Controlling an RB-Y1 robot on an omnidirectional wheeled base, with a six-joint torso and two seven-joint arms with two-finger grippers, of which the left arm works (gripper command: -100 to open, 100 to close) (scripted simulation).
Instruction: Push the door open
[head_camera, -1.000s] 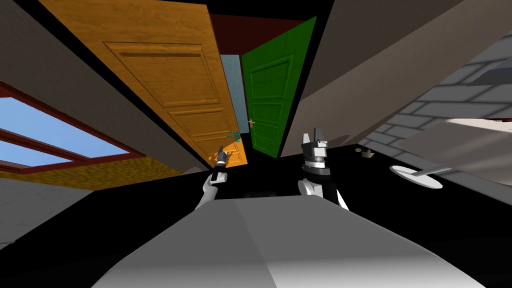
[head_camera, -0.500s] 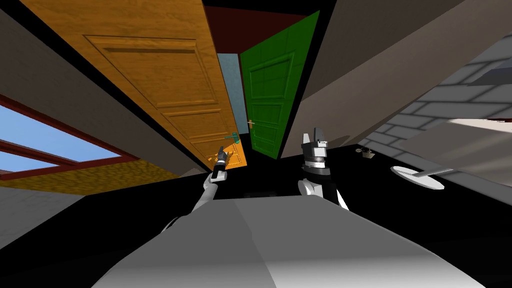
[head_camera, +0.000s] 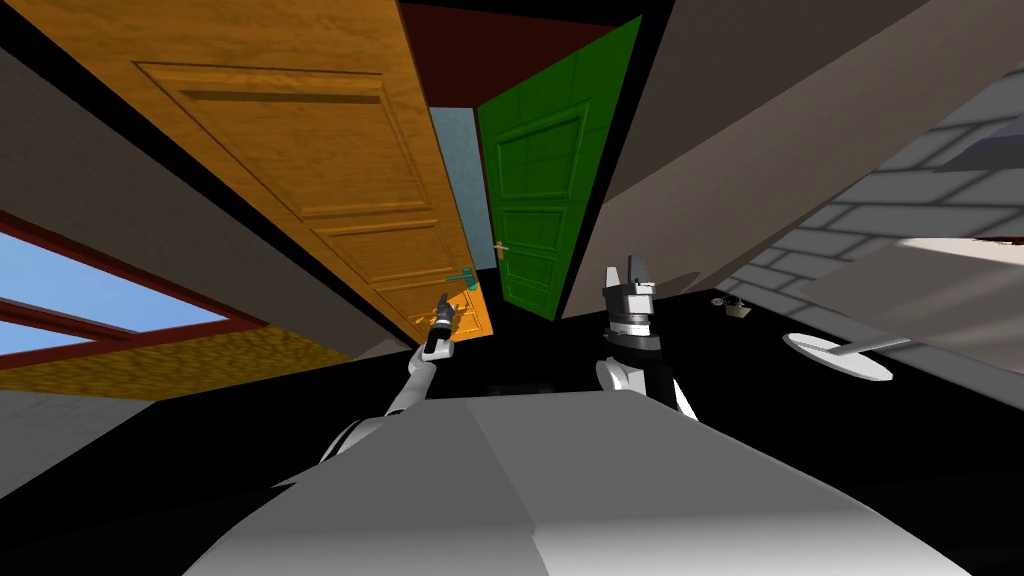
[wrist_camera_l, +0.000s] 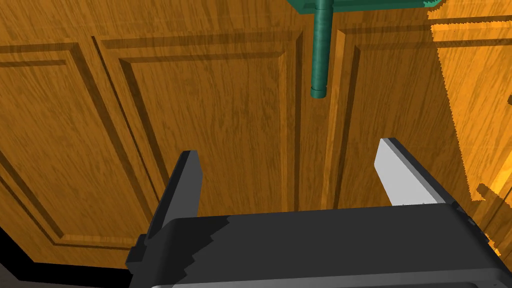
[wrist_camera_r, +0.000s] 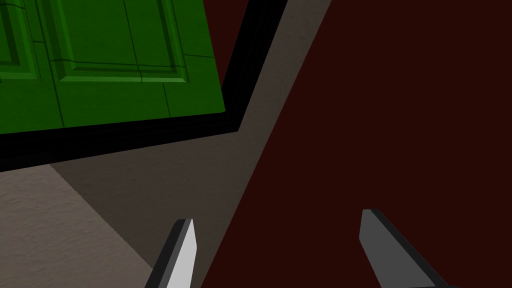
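An orange wood-grain panelled door (head_camera: 300, 170) stands ajar on my left, swung away from me. Its green lever handle (head_camera: 462, 275) sits near the free edge. My left gripper (head_camera: 444, 309) is open just below that handle, close to the door's lower panel. In the left wrist view the same door (wrist_camera_l: 225, 125) spreads behind the open left gripper (wrist_camera_l: 290, 155), with the green handle (wrist_camera_l: 319, 55) beyond the fingertips. My right gripper (head_camera: 634, 270) is raised and open, apart from the door; in its wrist view the right gripper (wrist_camera_r: 280, 235) holds nothing.
A green panelled door (head_camera: 530, 200) with a small handle (head_camera: 501, 247) stands open past the gap, also seen as the green door (wrist_camera_r: 100, 60). Grey walls (head_camera: 760, 150) close in on the right. A window (head_camera: 80, 290) lies left. A white round object (head_camera: 835, 355) sits at right.
The orange door has come slightly nearer to me and the gap beside it has widened. My left elbow has moved out to the left. The right arm has not moved.
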